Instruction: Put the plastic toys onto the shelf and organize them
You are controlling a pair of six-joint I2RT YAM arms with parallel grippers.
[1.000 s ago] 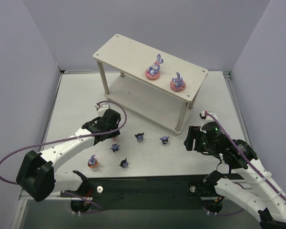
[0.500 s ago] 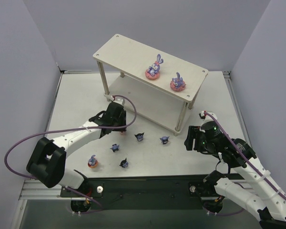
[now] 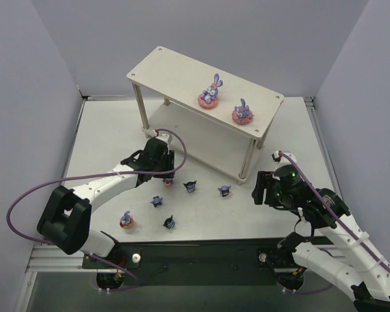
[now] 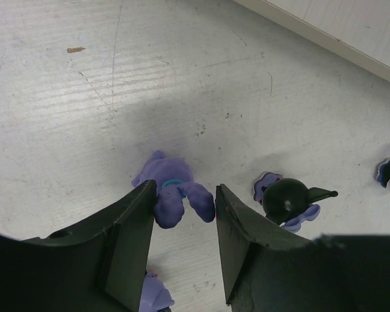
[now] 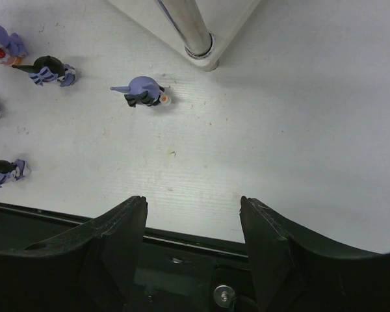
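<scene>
Top view: the pale wooden two-tier shelf (image 3: 175, 71) holds two purple long-eared rabbit figurines (image 3: 210, 93) on its top board. The left gripper (image 3: 167, 177) is just beside its lower board.

Left wrist view: the fingers flank a upright purple rabbit (image 4: 172, 195). Whether they pinch it, I cannot tell.

Right wrist view: the right gripper (image 5: 192, 211) is spread wide and empty near a shelf leg.

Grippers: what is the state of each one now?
Left gripper: astride the upright purple plastic rabbit figurine; grip cannot be told.
Right gripper: open, empty.

No legible text, label, brand, number or sign anywhere.
</scene>
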